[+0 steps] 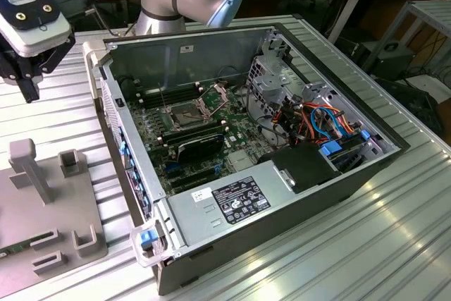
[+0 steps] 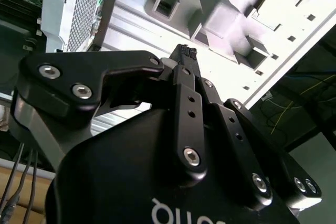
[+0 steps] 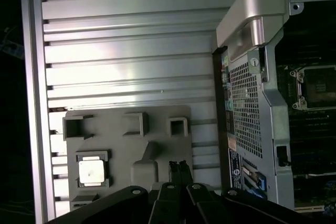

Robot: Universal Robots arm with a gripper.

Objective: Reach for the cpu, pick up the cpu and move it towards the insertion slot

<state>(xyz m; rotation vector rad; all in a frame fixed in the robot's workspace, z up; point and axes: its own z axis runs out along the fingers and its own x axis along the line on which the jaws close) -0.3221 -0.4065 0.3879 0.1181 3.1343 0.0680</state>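
Closed, empty end effector above open ribbed worktop
We found its fingertips pressed together, gripping nothing, clear of the grey fixture plate; the cpu sat in a pocket by the plate's edge. Beyond the perforated wall of the computer case, the insertion slot lay unobstructed.

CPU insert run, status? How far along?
Done: nothing yet. The square silver CPU sits untouched in its pocket on the grey fixture plate. In hand: the black tool hangs over that plate to one side of the CPU, fingers together, holding nothing. Left: the grasp and the carry to the square silver-framed insertion slot, bracket raised, inside the open computer case.
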